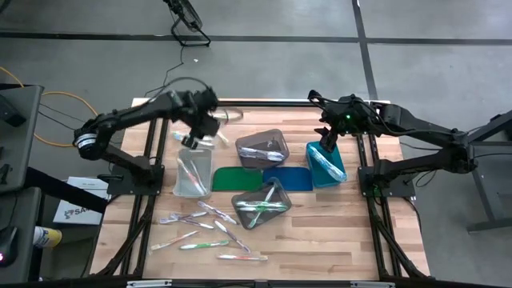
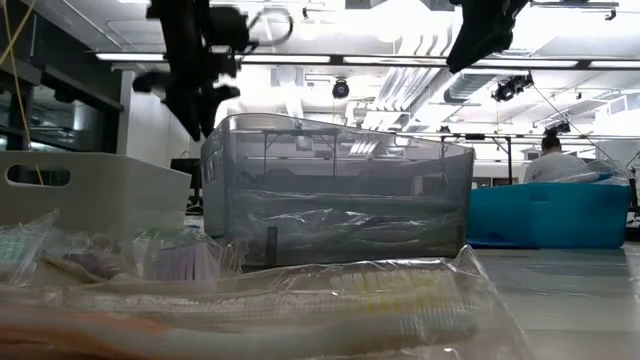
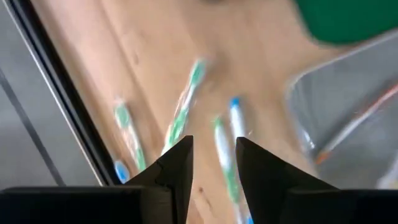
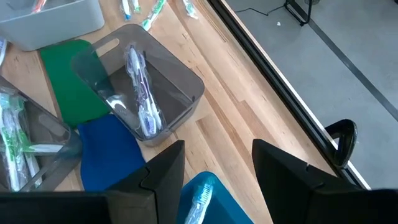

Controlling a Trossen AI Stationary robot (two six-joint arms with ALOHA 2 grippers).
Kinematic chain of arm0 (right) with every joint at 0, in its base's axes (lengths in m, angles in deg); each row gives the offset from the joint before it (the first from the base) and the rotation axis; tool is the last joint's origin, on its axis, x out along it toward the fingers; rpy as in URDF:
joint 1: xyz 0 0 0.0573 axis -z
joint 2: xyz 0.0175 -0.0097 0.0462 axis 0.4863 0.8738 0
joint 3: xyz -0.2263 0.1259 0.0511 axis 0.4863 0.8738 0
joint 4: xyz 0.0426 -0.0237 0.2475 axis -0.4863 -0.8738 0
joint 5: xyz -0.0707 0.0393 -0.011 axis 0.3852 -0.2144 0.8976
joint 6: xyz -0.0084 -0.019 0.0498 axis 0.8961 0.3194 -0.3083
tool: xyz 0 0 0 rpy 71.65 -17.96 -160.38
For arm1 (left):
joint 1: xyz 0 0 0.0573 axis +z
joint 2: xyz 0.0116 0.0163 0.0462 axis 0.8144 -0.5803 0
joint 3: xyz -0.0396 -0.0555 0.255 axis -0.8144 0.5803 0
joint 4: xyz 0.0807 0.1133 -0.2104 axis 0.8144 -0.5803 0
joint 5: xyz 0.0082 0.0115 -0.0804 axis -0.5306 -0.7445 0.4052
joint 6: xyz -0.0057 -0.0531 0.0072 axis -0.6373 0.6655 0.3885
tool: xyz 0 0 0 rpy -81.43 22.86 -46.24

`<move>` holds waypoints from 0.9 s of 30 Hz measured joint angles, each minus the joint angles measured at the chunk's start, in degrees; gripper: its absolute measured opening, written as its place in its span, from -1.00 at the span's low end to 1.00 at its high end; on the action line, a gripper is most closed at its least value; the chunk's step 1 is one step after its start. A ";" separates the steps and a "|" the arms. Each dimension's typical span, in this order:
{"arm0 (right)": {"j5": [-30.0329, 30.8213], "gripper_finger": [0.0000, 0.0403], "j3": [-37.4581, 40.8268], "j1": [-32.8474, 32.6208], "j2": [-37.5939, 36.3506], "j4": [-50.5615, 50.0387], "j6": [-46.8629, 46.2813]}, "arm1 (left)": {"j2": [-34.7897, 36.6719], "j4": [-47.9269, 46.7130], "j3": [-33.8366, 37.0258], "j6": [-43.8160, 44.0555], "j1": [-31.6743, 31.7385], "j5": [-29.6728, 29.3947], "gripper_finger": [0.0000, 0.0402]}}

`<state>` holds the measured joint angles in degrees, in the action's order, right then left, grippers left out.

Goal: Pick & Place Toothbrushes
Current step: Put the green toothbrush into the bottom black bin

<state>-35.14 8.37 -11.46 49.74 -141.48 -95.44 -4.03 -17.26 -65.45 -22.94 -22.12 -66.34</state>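
1. While loose toothbrushes (image 1: 210,230) still litter the bench's (image 1: 336,232) near edge, the left pincer (image 1: 194,142) hovers over others behind the clear bin (image 1: 192,173), jaws apart and holding nothing.
2. The right pincer (image 1: 328,142) hangs open and empty above the teal bin (image 1: 326,166).
3. Sorting looks midway; next comes a reach back to the loose pile.
4. The pale wooden bench stands on grey concrete under bright ceiling lights.
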 joint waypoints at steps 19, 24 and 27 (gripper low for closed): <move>3.14 -0.10 0.00 0.00 0.00 0.68 -5.43 | -22.66 9.56 -6.53 -18.18 12.50 5.66 -0.38; 4.49 -0.10 0.00 0.01 0.00 0.68 -6.46 | -25.90 9.41 -7.67 -21.74 11.09 6.23 -0.12; 4.78 -0.10 0.00 0.01 0.00 0.68 -7.35 | -27.09 10.67 -7.66 -21.79 9.86 7.47 0.04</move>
<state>-30.36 8.37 -11.45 49.74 -140.80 -102.79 -31.12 -6.59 -73.11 -44.73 -12.26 -58.87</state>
